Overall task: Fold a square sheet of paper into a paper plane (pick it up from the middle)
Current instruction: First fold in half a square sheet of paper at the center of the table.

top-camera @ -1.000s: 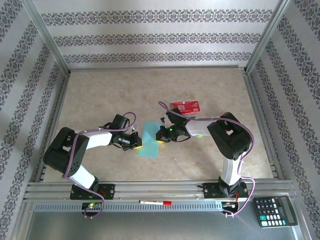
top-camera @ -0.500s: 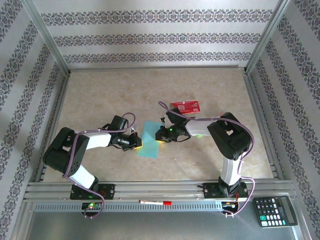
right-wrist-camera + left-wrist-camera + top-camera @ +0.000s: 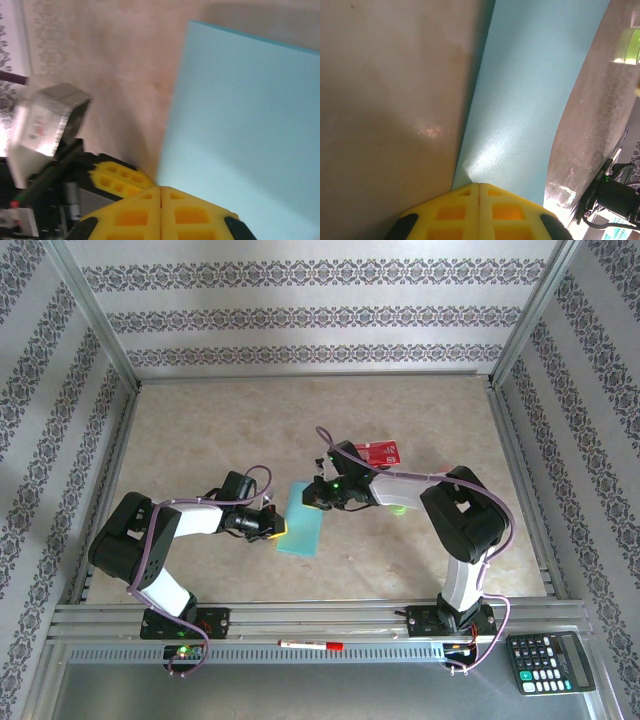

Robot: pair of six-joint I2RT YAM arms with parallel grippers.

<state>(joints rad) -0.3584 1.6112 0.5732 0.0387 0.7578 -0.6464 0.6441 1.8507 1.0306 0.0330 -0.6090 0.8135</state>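
sheet: sheet of paper point(image 3: 300, 530) lies on the tabletop point(image 3: 200, 430) between the two arms, near the middle and closer to the near edge; the red packet point(image 3: 380, 451) sits apart behind it
sheet shape: long narrow blue panel, not a clear square; probably folded once down the middle, can't confirm
left pincer: left pincer point(image 3: 478, 184) is closed tight, tips at the sheet's near-left edge; can't tell if it pinches or just presses
right pincer: right pincer point(image 3: 161, 188) is closed tight, tips at an edge of the sheet near a corner, on the far side in the top view; can't tell pinch or press
lift: the left wrist view shows the sheet bowed, with a shadow along one side, so part of it seems to be off the tabletop
done: at most the first fold, judging by shape
left: no slanted nose folds, no wings, no dart shape; most of the folding remains
change, right arm: a second ago it was at the sheet's right edge; now it reaches further left and back, to the far end
change, left arm: about the same spot
change, sheet: same place, outline looks a bit narrower
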